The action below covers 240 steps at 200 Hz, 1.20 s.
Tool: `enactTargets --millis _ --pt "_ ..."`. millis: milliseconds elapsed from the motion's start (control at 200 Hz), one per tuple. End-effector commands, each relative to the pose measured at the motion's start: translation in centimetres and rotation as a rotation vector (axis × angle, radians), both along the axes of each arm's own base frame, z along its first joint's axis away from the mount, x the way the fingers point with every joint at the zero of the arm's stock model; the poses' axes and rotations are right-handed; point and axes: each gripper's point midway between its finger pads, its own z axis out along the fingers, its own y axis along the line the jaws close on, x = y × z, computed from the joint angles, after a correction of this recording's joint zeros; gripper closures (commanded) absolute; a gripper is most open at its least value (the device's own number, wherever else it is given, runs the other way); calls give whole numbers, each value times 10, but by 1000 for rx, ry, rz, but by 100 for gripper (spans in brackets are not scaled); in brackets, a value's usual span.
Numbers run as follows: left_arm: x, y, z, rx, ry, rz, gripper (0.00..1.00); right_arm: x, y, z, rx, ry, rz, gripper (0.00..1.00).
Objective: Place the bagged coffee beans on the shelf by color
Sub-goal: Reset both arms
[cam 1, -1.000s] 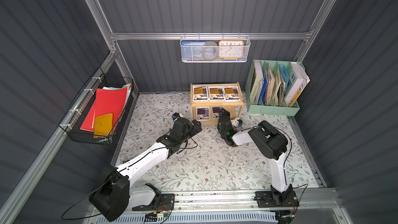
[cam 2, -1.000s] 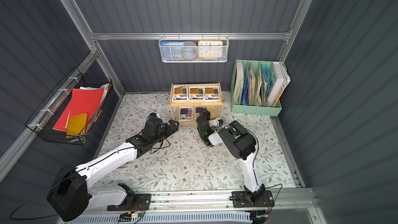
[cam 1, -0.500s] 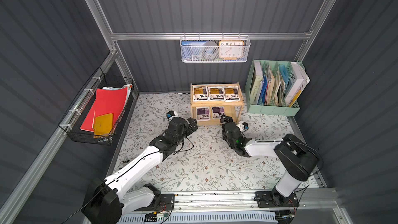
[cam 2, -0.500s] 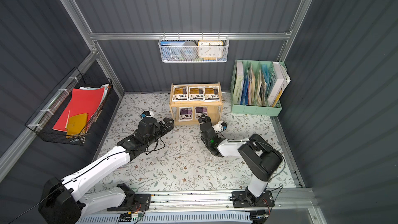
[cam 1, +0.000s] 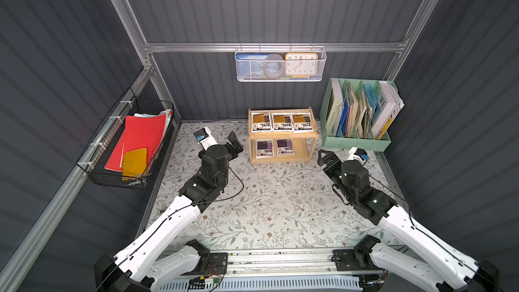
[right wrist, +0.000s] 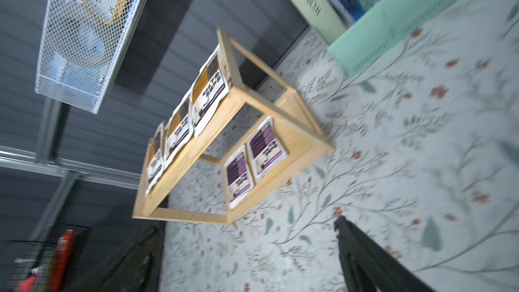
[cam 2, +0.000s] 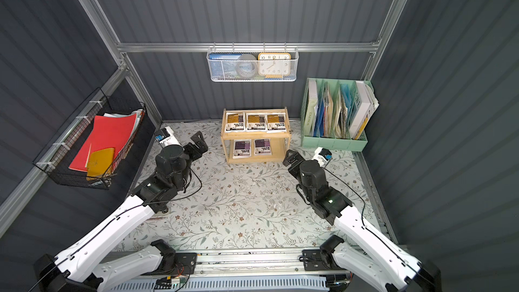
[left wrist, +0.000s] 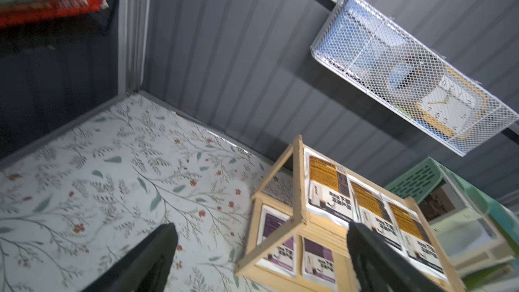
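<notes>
Count, both top views: 5 bagged coffee beans (cam 1: pixel 282 122), 1 shelf (cam 1: pixel 283 137), 2 wire baskets, 1 file organizer, 2 grippers.

Left edge of frame: black wire basket (cam 1: pixel 112 182) hung on the side wall. It held a red folder (cam 1: pixel 143 133) with a mustard-yellow wallet (cam 1: pixel 134 161) lying on it, plus papers behind; paper count unreadable.

Left of centre: left gripper (cam 1: pixel 236 142) was over the floral mat (cam 1: pixel 266 206), near the shelf's left end, apart from it. Wrist view showed its black fingers (left wrist: pixel 146 259) spread wide, nothing between.

Centre, against the back wall: the shelf was pale wood, two tiers, slim square posts, rimmed top tray. All five pouches lay flat on it.
- Top tray: 3 yellow-orange, side by side in one row.
- Lower tier: 2 purple pouches (cam 1: pixel 273 147), side by side toward its left.
- Pouches were white, rectangular, with black print.

Upper centre: white mesh basket (cam 1: pixel 280 80) hung on the rail. It held a blue flat item, a grey round thing and an orange-framed clock (cam 1: pixel 300 64).

Right of centre: right gripper (cam 1: pixel 325 158) was near the shelf's lower right corner, not touching; fingers (right wrist: pixel 362 251) wide apart, empty.

Right: mint-green organizer (cam 1: pixel 356 143), slotted plastic, with books and folders upright; count unreadable.
</notes>
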Motion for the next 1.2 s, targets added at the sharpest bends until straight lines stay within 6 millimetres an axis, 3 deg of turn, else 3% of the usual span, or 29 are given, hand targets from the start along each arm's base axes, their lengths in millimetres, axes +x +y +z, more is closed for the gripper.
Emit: enactTargets --millis 0,100,215,300,375,510,665,840,920,995,1035,1091,1196 --pt "3 28 1 190 -54 170 0 -5 -48 -6 -469 51 -15 1" --pt "6 39 -4 266 -118 190 0 -1 -96 -5 -599 28 -170 1" --pt "19 66 -24 314 -125 217 0 4 -147 -33 -572 77 -328 1" --pt "28 93 -43 323 -123 237 0 8 -172 -58 -581 98 -403 1" --pt "36 112 -58 343 -117 255 0 17 -181 -73 -587 84 -424 1" --pt "50 126 -88 387 -88 250 0 37 -176 -98 -640 40 -376 1" --pt "62 124 -124 385 -74 211 0 58 -156 -131 -648 33 -235 1" --pt "63 126 -156 381 -85 206 0 67 -136 -161 -660 -24 -115 1" --pt "68 129 -162 375 -80 177 0 70 -132 -153 -670 -124 -117 1" --pt "68 133 -169 349 -96 142 0 70 -132 -157 -663 -64 -98 1" --pt "66 129 -160 399 -150 117 0 73 -132 -160 -662 -23 -82 1" --pt "75 122 -174 372 -69 60 0 79 -126 -164 -660 15 -31 1" --pt "84 120 -176 379 -55 10 0 89 -127 -167 -659 18 -29 1"
